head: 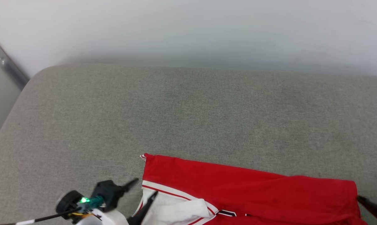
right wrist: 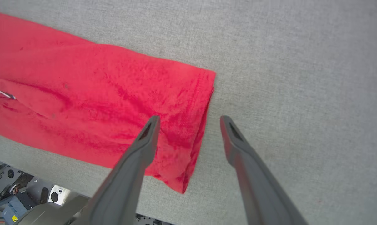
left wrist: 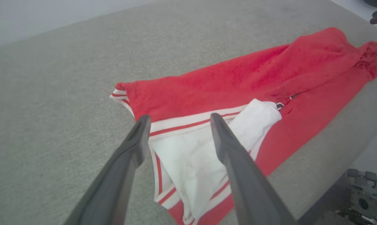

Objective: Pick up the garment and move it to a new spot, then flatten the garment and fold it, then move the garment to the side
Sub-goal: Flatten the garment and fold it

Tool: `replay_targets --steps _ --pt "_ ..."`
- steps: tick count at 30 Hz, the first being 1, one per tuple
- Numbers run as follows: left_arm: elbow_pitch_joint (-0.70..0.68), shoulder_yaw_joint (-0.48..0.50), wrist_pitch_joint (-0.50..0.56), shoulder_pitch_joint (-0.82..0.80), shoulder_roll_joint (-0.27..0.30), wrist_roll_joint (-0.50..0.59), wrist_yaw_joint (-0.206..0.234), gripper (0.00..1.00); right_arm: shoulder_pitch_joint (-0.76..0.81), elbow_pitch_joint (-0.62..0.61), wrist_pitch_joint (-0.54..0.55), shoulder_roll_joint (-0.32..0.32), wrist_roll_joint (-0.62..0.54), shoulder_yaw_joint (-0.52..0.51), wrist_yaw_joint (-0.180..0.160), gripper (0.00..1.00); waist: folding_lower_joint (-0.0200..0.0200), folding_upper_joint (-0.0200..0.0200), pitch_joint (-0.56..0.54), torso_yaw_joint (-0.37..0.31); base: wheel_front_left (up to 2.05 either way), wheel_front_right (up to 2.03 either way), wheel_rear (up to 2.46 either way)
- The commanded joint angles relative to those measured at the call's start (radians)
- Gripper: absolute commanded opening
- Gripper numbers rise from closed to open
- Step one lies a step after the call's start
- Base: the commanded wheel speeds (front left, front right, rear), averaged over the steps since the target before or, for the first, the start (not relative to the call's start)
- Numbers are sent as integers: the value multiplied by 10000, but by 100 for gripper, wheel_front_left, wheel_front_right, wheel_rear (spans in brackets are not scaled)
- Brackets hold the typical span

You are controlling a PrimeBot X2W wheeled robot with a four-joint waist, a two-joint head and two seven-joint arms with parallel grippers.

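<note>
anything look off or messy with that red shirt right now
Yes. The garment lies as a long folded strip on the grey cushion, but its white sleeve sits bunched and askew on top at the left end, and the right end looks rumpled rather than flat.

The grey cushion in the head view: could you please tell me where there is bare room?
Bare cushion runs from the garment back to the wall, and left of it to the rounded corner. The near edge is crowded: garment flanked by left gripper and right gripper.
</note>
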Motion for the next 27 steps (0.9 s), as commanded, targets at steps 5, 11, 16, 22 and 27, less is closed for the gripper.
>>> replay_targets --steps 5,11,16,22,27 --pt "-134 815 -1525 248 -135 412 1020 100 304 -846 551 768 14 -1148 -4 100 0 0 -27 -14 0 0 0" --pt "-256 3019 -3043 835 -1215 948 2158 100 445 -1072 645 2535 -1129 -2564 -4 100 0 0 189 50 0 0 0" --pt "-862 4700 -3036 1443 -2151 2731 1760 100 242 -556 233 3565 -1623 -3110 -2 100 0 0 461 144 0 0 0" --pt "-921 5739 -3038 2017 -3112 4179 668 100 154 521 -58 4399 -1932 -3459 -2 100 0 0 714 306 0 0 0" --pt "-766 6365 -3039 2215 -3773 4878 36 100 119 1337 -300 4739 -2101 -3579 -4 100 0 0 832 464 0 0 0"
